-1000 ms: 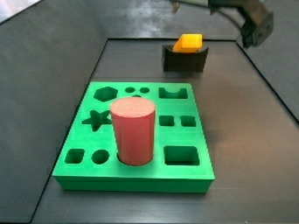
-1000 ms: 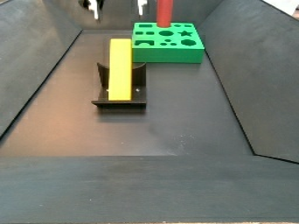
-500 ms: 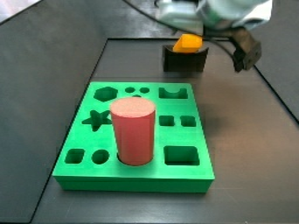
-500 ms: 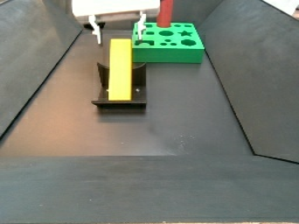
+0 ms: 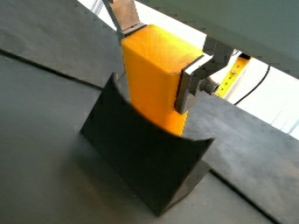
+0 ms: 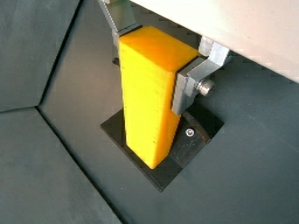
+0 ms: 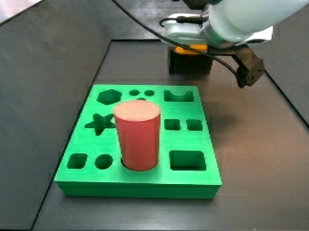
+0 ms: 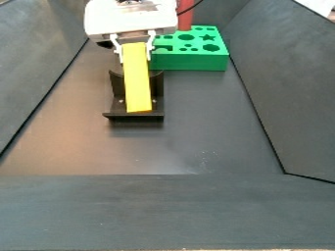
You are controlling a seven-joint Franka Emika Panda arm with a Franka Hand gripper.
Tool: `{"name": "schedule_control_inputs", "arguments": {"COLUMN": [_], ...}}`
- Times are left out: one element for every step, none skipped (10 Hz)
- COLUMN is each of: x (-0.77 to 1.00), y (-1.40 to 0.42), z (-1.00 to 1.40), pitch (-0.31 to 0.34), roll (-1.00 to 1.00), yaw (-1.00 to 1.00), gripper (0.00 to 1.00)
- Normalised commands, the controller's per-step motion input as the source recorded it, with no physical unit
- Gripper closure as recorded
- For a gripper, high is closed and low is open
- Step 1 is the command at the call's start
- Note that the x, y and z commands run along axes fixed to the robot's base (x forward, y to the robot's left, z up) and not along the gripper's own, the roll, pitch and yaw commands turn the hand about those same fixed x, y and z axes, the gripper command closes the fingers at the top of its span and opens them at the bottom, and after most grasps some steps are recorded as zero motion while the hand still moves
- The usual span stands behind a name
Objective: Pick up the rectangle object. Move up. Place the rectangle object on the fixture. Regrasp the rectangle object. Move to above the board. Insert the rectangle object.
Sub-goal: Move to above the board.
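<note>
The long yellow-orange rectangle block (image 8: pixel 135 86) lies in the notch of the small dark fixture (image 8: pixel 133 106), in the upper left of a side view. The white robot gripper (image 8: pixel 132 42) is low over the far end of the block. In both wrist views a flat silver finger (image 6: pixel 194 77) sits on each side of the block (image 6: pixel 152 94). They are closing on it. The big green board with shaped holes (image 7: pixel 143 141) holds a tall red cylinder (image 7: pixel 136 135).
</note>
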Motion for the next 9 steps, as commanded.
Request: {"name": "schedule_control_inputs", "arguments": {"x": [0.03, 0.02, 0.01, 0.01, 0.00, -0.01, -0.02, -0.03, -0.04], "y": [0.14, 0.13, 0.13, 0.13, 0.12, 0.12, 0.11, 0.11, 0.10], "z": [1.00, 1.00, 1.00, 1.00, 1.00, 1.00, 1.00, 1.00, 1.00], "pitch": [-0.131, -0.104, -0.069, -0.031, 0.013, 0.036, 0.051, 0.062, 0.065], "roll": [-0.08, -0.09, -0.11, -0.12, -0.13, -0.13, -0.12, -0.12, -0.11], "yaw": [-0.23, -0.22, -0.21, -0.19, -0.16, -0.14, -0.11, -0.07, -0.05], "gripper": [1.00, 1.00, 1.00, 1.00, 1.00, 1.00, 1.00, 1.00, 1.00]}}
